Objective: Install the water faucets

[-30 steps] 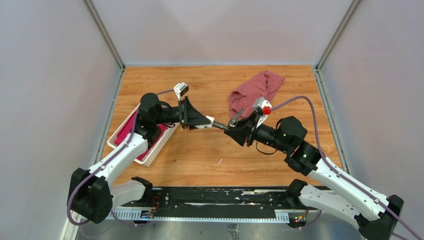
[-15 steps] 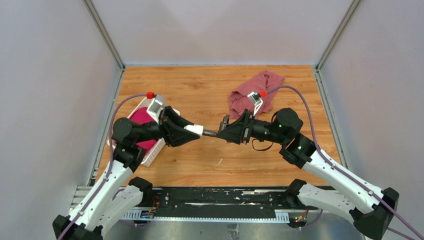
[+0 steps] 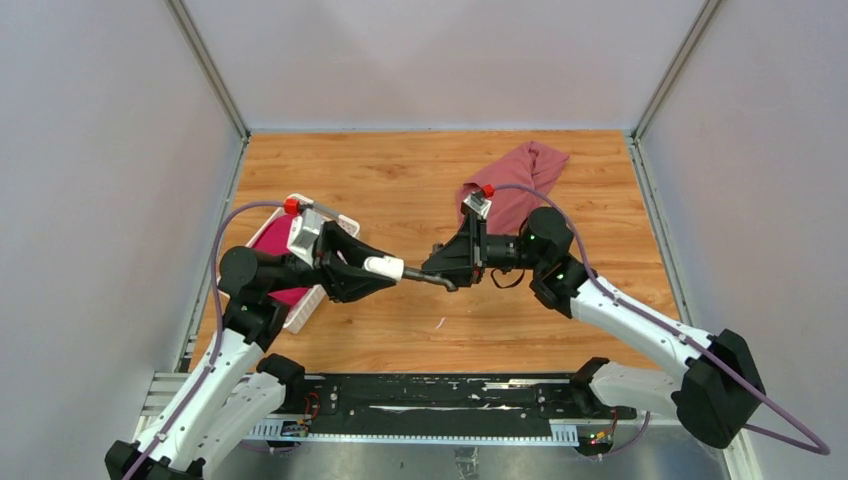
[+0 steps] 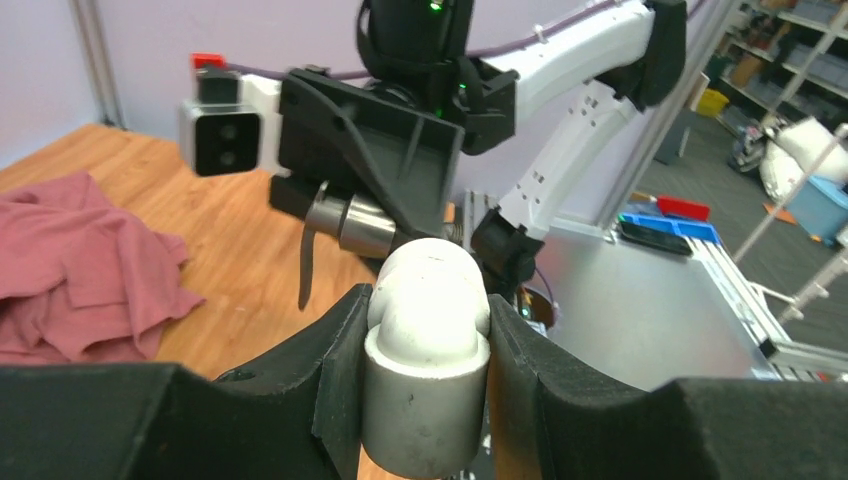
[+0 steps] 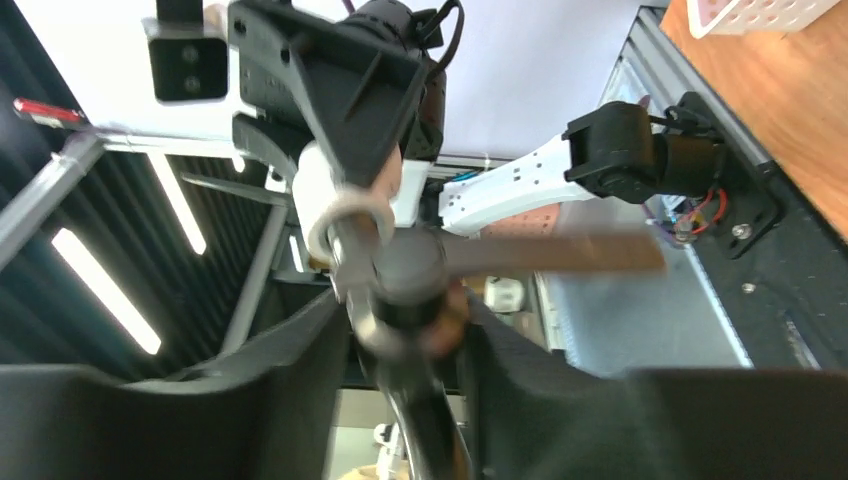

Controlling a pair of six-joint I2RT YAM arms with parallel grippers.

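Note:
My left gripper point(image 3: 388, 269) is shut on the stubby white fitting point(image 3: 384, 267), a rounded white piece held between both black fingers in the left wrist view point(image 4: 427, 375). My right gripper point(image 3: 433, 268) is opening around the dark grey metal tap point(image 3: 432, 279), seen blurred between its fingers in the right wrist view point(image 5: 408, 290). The tap's threaded end meets the fitting's open end point(image 5: 340, 215) above the middle of the table. The tap's handle point(image 5: 560, 253) sticks out sideways. The two grippers face each other, tip to tip.
A dusty-red cloth point(image 3: 515, 180) lies at the back right and shows in the left wrist view point(image 4: 85, 265). A white slatted basket point(image 3: 300, 310) with magenta fabric stands at the left, under my left arm. The wooden table point(image 3: 400, 170) has grey walls around it.
My right wrist has rolled with the tap, its camera swinging left, and the arm has shifted left. My left gripper has moved and turned with the fitting. The parts stay joined tip to tip.

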